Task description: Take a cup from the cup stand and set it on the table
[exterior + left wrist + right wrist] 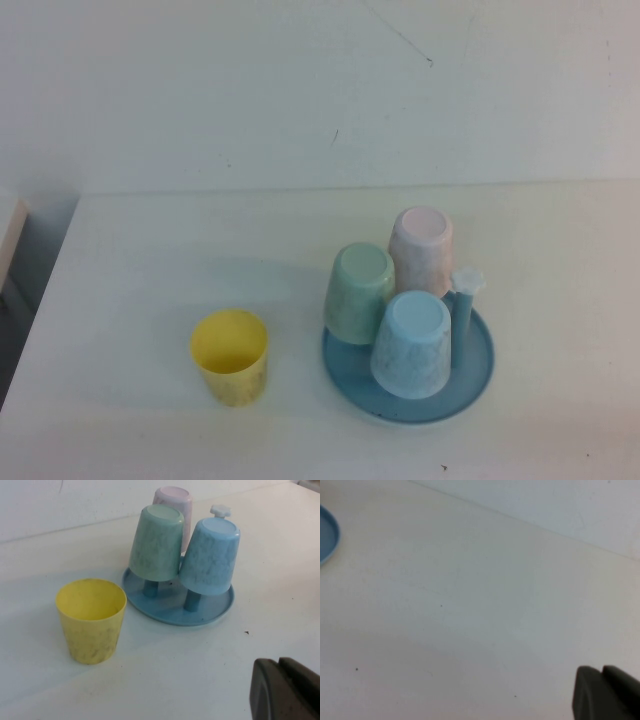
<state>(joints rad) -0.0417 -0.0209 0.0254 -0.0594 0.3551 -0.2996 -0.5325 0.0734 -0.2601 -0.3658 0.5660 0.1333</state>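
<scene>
A: Three cups hang upside down on the cup stand (470, 372); where is the yellow cup (231, 356)?

B: Upright on the table (150, 270), just left of it. Left gripper (287, 687) and right gripper (607, 692), seemingly clenched empty, hover apart.

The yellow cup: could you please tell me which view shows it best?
The left wrist view: the yellow cup is large in it, upright and whole on the table. The high view shows it smaller; the right wrist view misses it.
</scene>
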